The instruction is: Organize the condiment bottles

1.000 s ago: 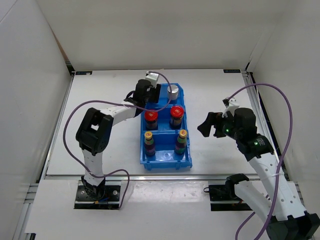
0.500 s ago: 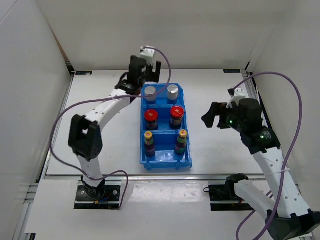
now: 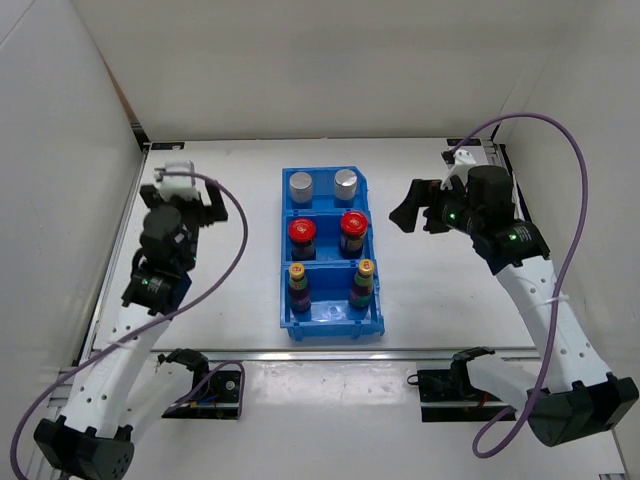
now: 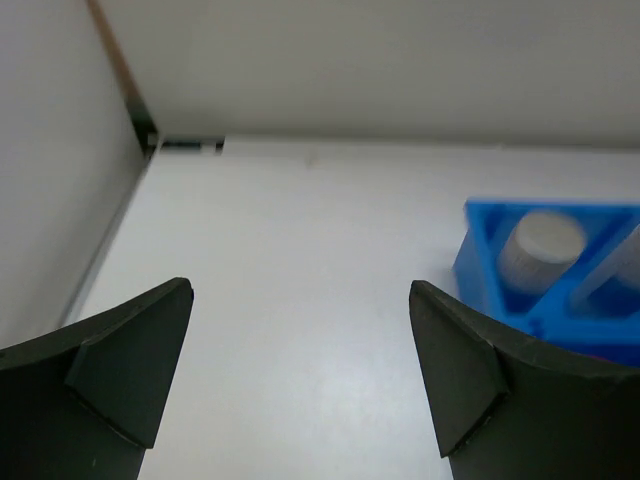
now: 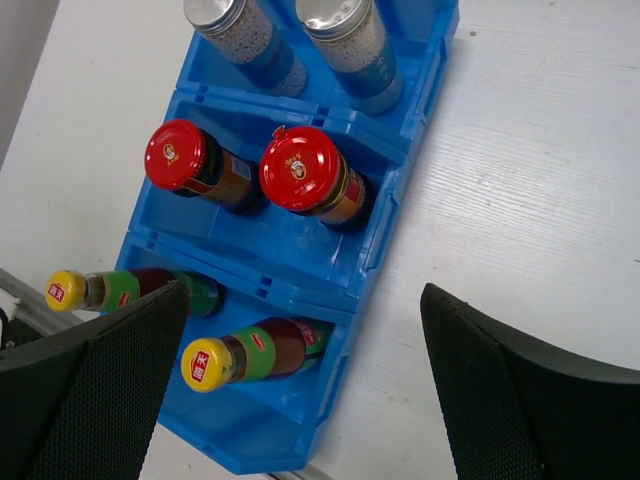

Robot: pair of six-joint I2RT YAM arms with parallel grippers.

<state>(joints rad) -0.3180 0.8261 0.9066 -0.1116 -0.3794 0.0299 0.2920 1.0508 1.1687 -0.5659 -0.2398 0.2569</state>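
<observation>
All six condiment bottles stand in the blue three-compartment bin [image 3: 330, 312]. Two silver-capped shakers [image 3: 301, 186] [image 3: 346, 182] fill the far compartment, two red-lidded jars [image 3: 302, 233] [image 3: 352, 226] the middle, two yellow-capped bottles [image 3: 298, 275] [image 3: 365, 270] the near one. My left gripper [image 3: 182, 200] is open and empty, well left of the bin; its view [image 4: 300, 370] shows one shaker [image 4: 540, 245] at the right. My right gripper [image 3: 412, 210] is open and empty, raised to the right of the bin. Its view [image 5: 300, 390] shows the shakers [image 5: 350, 35], jars [image 5: 300, 168] and yellow-capped bottles [image 5: 210, 362].
White walls close the table on the left, back and right. The back left corner [image 4: 150, 140] lies ahead of my left gripper. The bin's right wall [image 5: 375, 250] borders bare white table. Purple cables loop from both arms.
My left arm has pulled back from the bin's far compartment to the left side of the table. My right gripper has moved a little farther back and stays open.
</observation>
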